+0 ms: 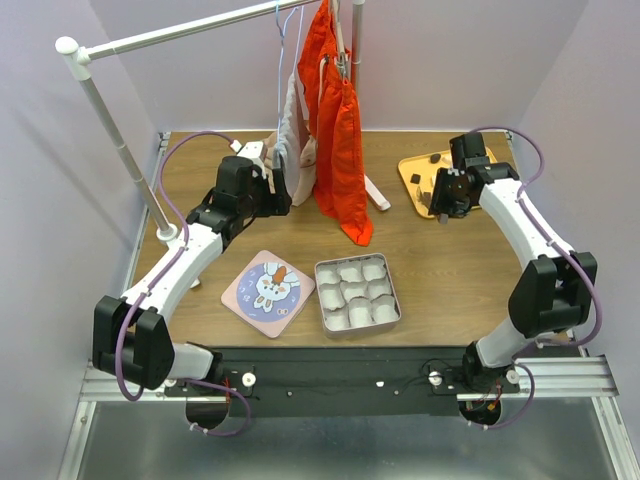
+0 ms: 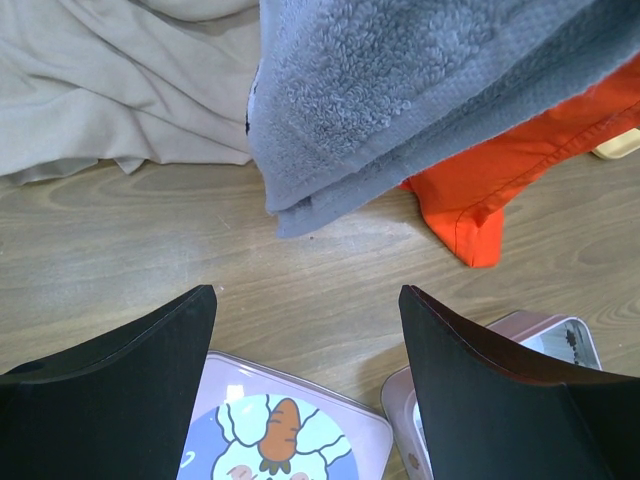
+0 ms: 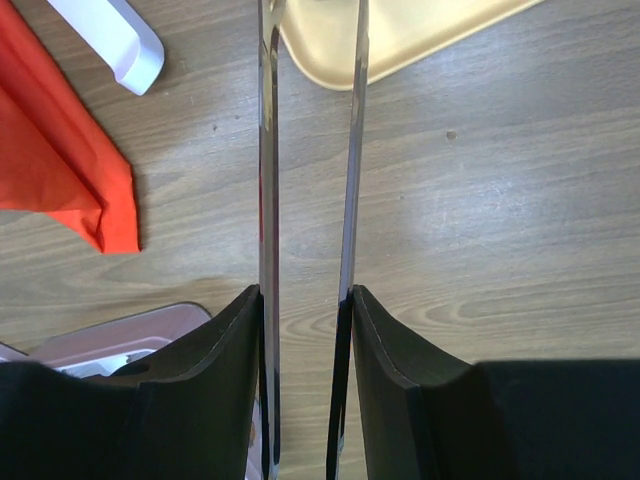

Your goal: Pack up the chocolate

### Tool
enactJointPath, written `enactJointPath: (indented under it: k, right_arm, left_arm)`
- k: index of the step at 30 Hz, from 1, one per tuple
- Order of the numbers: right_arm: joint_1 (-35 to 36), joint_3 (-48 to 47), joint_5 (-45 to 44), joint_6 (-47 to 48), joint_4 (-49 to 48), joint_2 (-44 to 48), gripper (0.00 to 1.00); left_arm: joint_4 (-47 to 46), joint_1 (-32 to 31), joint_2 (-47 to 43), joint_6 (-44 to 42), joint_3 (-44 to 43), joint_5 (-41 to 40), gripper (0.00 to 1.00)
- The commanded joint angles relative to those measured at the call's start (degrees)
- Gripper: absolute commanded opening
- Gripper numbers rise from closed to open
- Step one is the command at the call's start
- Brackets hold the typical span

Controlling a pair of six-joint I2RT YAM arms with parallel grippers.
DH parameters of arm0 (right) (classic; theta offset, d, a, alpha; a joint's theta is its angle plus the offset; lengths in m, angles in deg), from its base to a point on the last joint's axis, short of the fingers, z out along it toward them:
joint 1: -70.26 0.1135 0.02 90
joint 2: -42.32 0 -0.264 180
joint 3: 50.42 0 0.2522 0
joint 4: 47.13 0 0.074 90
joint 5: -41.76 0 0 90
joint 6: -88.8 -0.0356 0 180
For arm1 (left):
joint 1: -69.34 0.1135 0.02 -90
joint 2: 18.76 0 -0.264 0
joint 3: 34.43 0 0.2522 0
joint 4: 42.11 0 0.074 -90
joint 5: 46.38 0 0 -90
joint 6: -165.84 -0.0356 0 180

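Your right claw (image 3: 305, 292) grips metal tongs (image 3: 268, 200), the blades slightly apart and their tips at the edge of the yellow tray (image 3: 420, 30) that holds the chocolate (image 1: 434, 158). Bare worktop (image 3: 500, 200) lies alongside. Your left claw (image 2: 308, 300) gapes wide, with a grey towel (image 2: 400, 90) just ahead.

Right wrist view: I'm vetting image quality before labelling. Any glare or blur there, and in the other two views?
Right wrist view: the table grain is sharp, a bright sheen streaks the tongs, the right tool is nearly black. Left wrist view: the towel texture is crisp with a soft shadow under it, the left tool a dark silhouette. Top view: even light, faint shadows, no glare.
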Motion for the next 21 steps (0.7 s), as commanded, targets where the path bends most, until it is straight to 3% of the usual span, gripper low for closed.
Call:
enactJointPath:
  k: [1,14,21]
  right_arm:
    - [0.96,-1.2,-2.59,0.96,-1.47,-1.64,0.46]
    - [1.13,-1.82,-3.39,-0.97,-0.33,3.01,0.24]
    - [1.22,-0.33,1.61,0.08,7.47,11.8,0.23]
  left_arm:
    - [-0.72,0.33,-0.46,0.06,1.03,-0.92,0.84]
    - [-0.28,0.41,-1.17,-0.56,1.12,-1.0,0.84]
    - [-0.89,0.68,-1.17,-0.38,1.12,0.75,0.84]
